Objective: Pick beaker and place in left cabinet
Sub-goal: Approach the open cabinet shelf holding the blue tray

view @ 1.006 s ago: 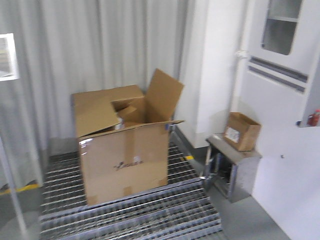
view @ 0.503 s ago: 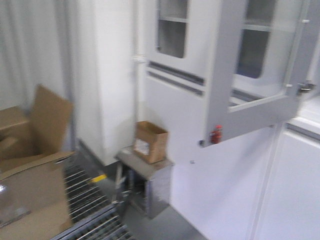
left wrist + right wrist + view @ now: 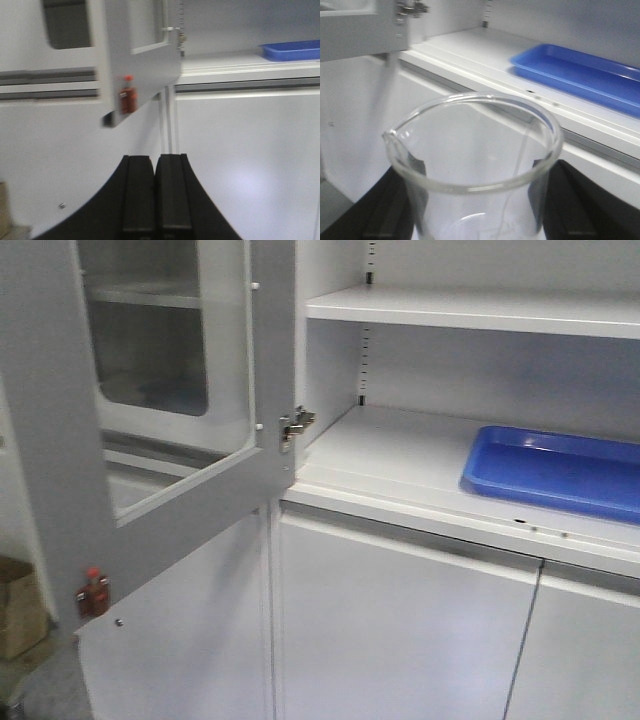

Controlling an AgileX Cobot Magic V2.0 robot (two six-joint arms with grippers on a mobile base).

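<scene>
Beaker point(image 3: 475, 165): clear glass, upright, filling the lower middle of the right wrist view. Its spout points toward the left edge. It looks empty and sits outside the cabinet, in front of the lower shelf's front edge.
Right gripper point(image 3: 477, 215): its black fingers flank the beaker on both sides, clamped onto the glass.
Left gripper point(image 3: 155, 162): bottom centre of the left wrist view, with two black fingers pressed flat together and nothing between them.
Left cabinet point(image 3: 330, 370): pale grey, filling the front view.
Glass door point(image 3: 170, 390): swung open across the upper left of the front view, hung on a metal hinge point(image 3: 296, 424).
Red fitting point(image 3: 93, 592): small, at the open door's lower corner.
Lower shelf point(image 3: 370, 455): grey, with a second shelf point(image 3: 470, 310) above it.
Blue tray point(image 3: 555, 472): shallow, lying on the lower shelf at the right of the frame.
Lower doors point(image 3: 400, 620): plain and closed.
Cardboard box point(image 3: 18, 605): brown, cut off by the lower left edge.
</scene>
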